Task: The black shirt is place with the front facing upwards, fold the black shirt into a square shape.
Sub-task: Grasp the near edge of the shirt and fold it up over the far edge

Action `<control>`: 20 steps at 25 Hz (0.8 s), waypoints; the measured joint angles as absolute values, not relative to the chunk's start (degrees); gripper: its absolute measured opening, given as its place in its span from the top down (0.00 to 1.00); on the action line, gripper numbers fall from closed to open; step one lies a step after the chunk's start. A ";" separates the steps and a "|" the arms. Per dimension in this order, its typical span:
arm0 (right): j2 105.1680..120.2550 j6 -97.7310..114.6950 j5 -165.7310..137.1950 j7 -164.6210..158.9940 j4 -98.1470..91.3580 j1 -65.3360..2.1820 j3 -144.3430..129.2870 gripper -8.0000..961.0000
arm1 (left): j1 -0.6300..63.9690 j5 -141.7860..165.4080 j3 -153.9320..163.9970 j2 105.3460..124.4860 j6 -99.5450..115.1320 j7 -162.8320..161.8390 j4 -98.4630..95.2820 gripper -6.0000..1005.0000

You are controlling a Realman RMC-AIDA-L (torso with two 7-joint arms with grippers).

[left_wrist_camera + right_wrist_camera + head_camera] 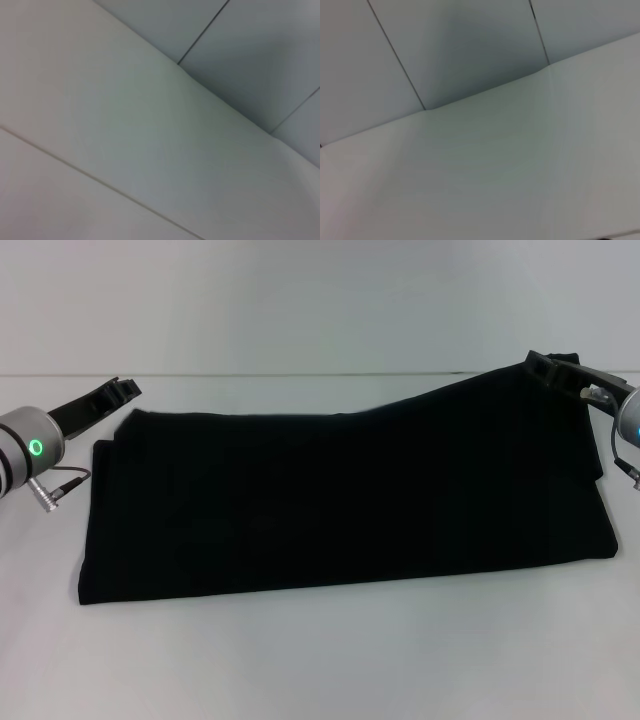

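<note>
The right gripper (555,370) is at the far right corner of the shirt (340,505). That corner is lifted off the table (320,660), so the gripper seems to be pinching it, but black on black hides the fingers and I cannot tell for sure. The left gripper (118,392) is just beside the far left corner, low over the table. It looks like it holds nothing, but I cannot tell if it is open or shut. The shirt is the biggest thing here. It lies as a long black band across the middle of the table, already folded over, so no letters show. Both wrist views show only pale panels and no cloth. What could go wrong? The right corner could slip out if the pinch is weak, and the fold would flop. If only one side is pulled, the band could drag and go crooked. The left gripper could grab just the top layer and open the fold.
</note>
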State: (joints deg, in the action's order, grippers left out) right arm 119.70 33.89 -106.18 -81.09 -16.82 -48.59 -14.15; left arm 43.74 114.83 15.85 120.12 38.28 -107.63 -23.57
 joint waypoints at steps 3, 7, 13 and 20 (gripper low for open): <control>119.70 33.88 -105.93 -81.26 -16.53 -48.44 -14.15 0.60 | 43.75 114.34 15.85 120.18 37.13 -107.11 -23.40 0.82; 119.70 33.85 -105.84 -81.43 -16.16 -48.03 -14.15 0.51 | 43.73 114.04 15.75 120.48 36.31 -107.09 -23.37 0.78; 119.68 33.25 -105.83 -82.18 -15.39 -47.08 -13.89 0.51 | 43.08 113.67 15.92 120.27 41.08 -107.04 -22.68 0.63; 119.61 28.66 -105.92 -83.43 -15.57 -47.38 -14.18 0.51 | 41.11 113.64 15.98 120.62 52.97 -101.70 -23.90 0.59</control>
